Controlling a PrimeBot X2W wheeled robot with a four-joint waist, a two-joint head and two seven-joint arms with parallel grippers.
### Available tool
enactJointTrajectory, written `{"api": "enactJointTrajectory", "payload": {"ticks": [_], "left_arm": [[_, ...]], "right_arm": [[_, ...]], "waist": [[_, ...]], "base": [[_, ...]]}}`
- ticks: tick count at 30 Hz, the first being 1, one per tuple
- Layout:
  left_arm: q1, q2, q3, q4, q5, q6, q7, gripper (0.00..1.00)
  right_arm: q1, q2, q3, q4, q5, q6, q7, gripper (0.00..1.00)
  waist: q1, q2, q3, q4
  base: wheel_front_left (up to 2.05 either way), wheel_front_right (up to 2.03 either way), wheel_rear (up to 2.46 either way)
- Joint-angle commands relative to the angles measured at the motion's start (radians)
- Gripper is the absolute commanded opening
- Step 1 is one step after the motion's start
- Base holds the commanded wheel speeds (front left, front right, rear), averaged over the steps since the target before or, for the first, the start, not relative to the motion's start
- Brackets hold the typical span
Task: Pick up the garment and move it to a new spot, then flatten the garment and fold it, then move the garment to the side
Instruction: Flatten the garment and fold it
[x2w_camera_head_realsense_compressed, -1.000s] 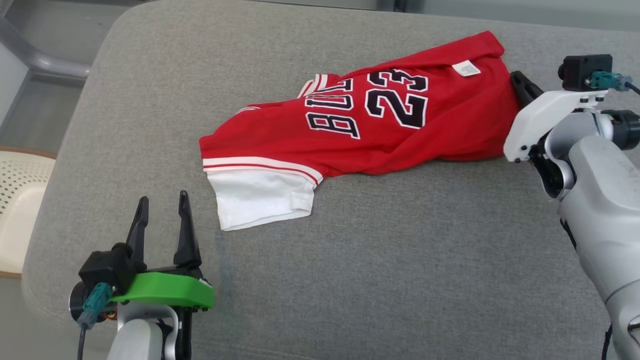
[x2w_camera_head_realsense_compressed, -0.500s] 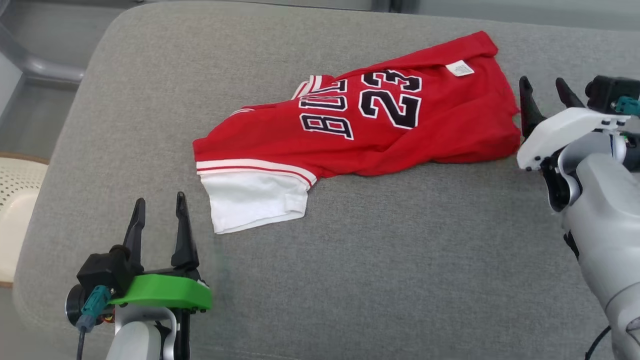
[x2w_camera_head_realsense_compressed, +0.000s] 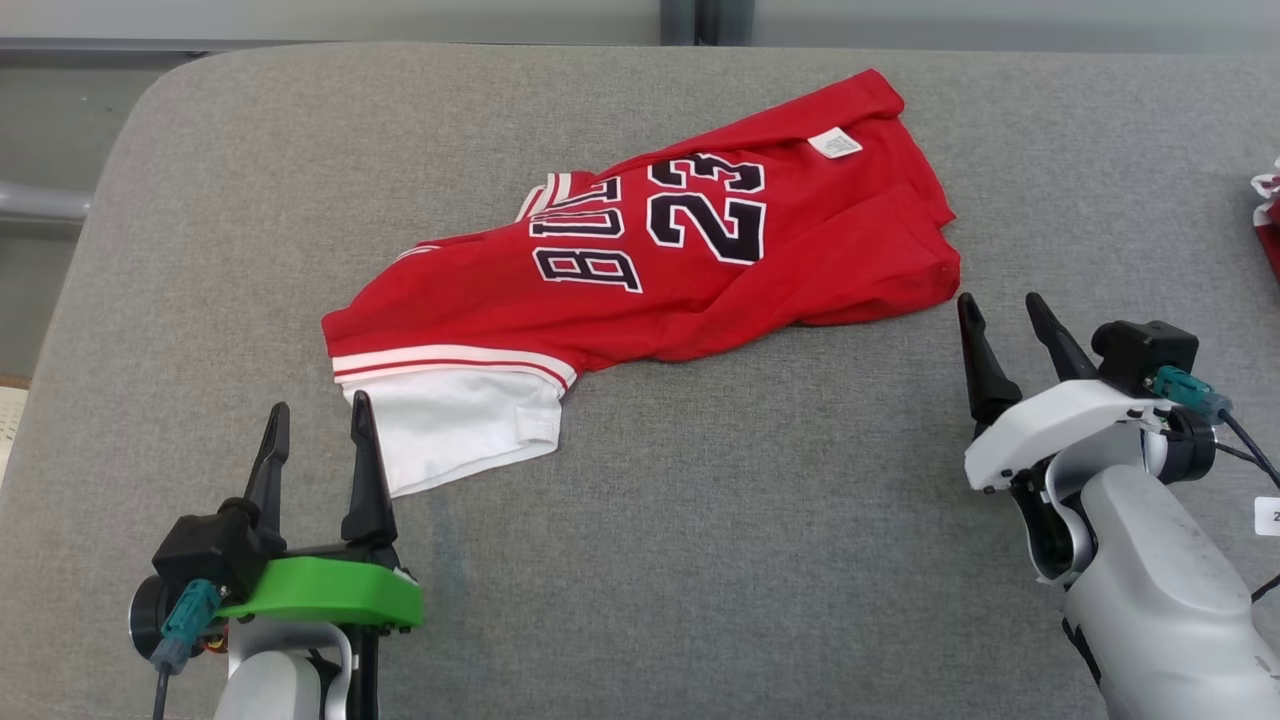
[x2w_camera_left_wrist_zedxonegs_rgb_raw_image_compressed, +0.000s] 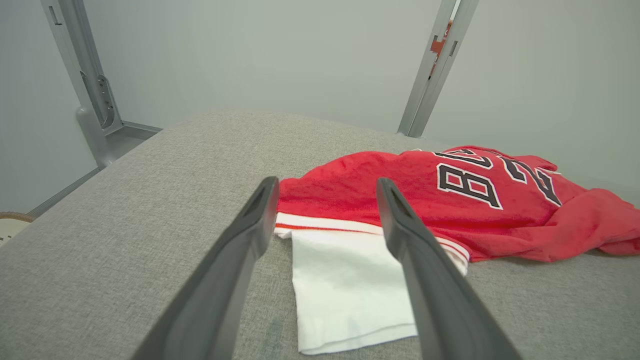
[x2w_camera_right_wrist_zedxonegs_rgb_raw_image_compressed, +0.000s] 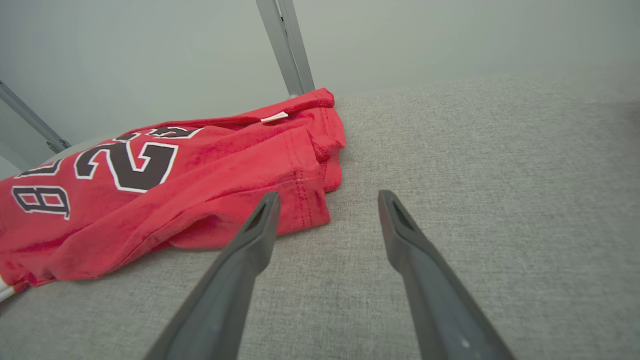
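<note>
While one garment (x2w_camera_head_realsense_compressed: 700, 270) lies rumpled, left claw (x2w_camera_head_realsense_compressed: 320, 404) and right claw (x2w_camera_head_realsense_compressed: 999, 299) both gape empty.

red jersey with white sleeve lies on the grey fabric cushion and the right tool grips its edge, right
No: the right tool is open, gripping nothing, as the right wrist view shows. The red jersey with white sleeve lies on the grey fabric cushion.

Red jersey (x2w_camera_head_realsense_compressed: 690, 260) lies crumpled mid-cushion (x2w_camera_head_realsense_compressed: 760, 560). L gripper (x2w_camera_head_realsense_compressed: 318, 432) jaws apart, near white sleeve. R gripper (x2w_camera_head_realsense_compressed: 1003, 322) jaws apart, beside hem.
</note>
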Motion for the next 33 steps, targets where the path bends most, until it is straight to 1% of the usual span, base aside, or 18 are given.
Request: {"api": "enactJointTrajectory", "payload": {"ticks": [1, 4, 8, 15, 19, 21, 22, 23, 27, 29, 33], "left_arm": [[0.014, 0.002, 0.001, -0.002, 0.001, -0.002, -0.003, 1.0], [0.011, 0.002, -0.002, -0.001, -0.001, -0.001, -0.003, 1.0], [0.005, 0.002, -0.01, 0.001, -0.006, 0.0, -0.003, 1.0], [-0.01, 0.002, -0.026, 0.005, -0.018, 0.005, -0.003, 1.0], [-0.007, 0.002, -0.026, 0.004, -0.023, 0.01, -0.003, 1.0], [-0.004, 0.002, -0.024, 0.003, -0.023, 0.012, -0.003, 1.0], [-0.001, 0.002, -0.022, 0.002, -0.023, 0.013, -0.003, 1.0], [0.001, 0.002, -0.02, 0.001, -0.023, 0.014, -0.003, 1.0], [0.004, 0.002, -0.014, -0.001, -0.019, 0.014, -0.003, 1.0], [0.008, 0.002, -0.01, -0.003, -0.015, 0.014, -0.003, 1.0], [0.019, 0.002, -0.003, -0.005, -0.008, 0.012, -0.003, 1.0]], "right_arm": [[0.01, 0.004, -0.006, -0.011, -0.012, 0.0, -0.003, 1.0], [-0.008, 0.008, -0.006, -0.004, -0.029, 0.0, -0.003, 1.0], [-0.06, 0.004, -0.001, 0.042, -0.045, 0.0, -0.003, 1.0], [-0.163, -0.02, 0.016, 0.191, -0.071, 0.0, 0.021, 1.0], [-0.191, -0.013, 0.032, 0.249, -0.053, 0.0, 0.029, 1.0], [-0.196, -0.017, 0.034, 0.266, -0.047, 0.0, 0.023, 0.36], [-0.198, -0.013, 0.036, 0.272, -0.045, 0.0, 0.02, 0.16], [-0.198, -0.007, 0.038, 0.274, -0.038, 0.0, 0.019, 0.0], [-0.182, 0.0, 0.041, 0.253, -0.018, 0.0, 0.007, 0.0], [-0.16, 0.001, 0.049, 0.222, -0.008, 0.0, 0.004, 0.0], [-0.097, -0.02, 0.06, 0.137, 0.005, 0.0, -0.002, 0.0]], "waist": [[0.0, -0.0001, 0.003, 0.005], [0.0, -0.0001, 0.009, 0.019], [0.0, -0.0001, 0.018, 0.041], [0.0, -0.0001, 0.036, 0.087], [0.0, -0.0001, 0.038, 0.097], [0.0, -0.0001, 0.038, 0.097], [0.0, -0.0001, 0.038, 0.095], [0.0, -0.0001, 0.037, 0.094], [0.0, -0.0001, 0.028, 0.076], [0.0, -0.0001, 0.023, 0.064], [0.0, -0.0001, 0.009, 0.04]], "base": [[0.0, 0.0, 0.0], [0.0, 0.0, 0.0], [0.0, 0.0, 0.0], [0.0, 0.0, 0.0], [0.0, 0.0, 0.0], [0.0, 0.0, 0.0], [0.0, 0.0, 0.0], [0.0, 0.0, 0.0], [0.0, 0.0, 0.0], [0.0, 0.0, 0.0], [0.0, 0.0, 0.0]]}}
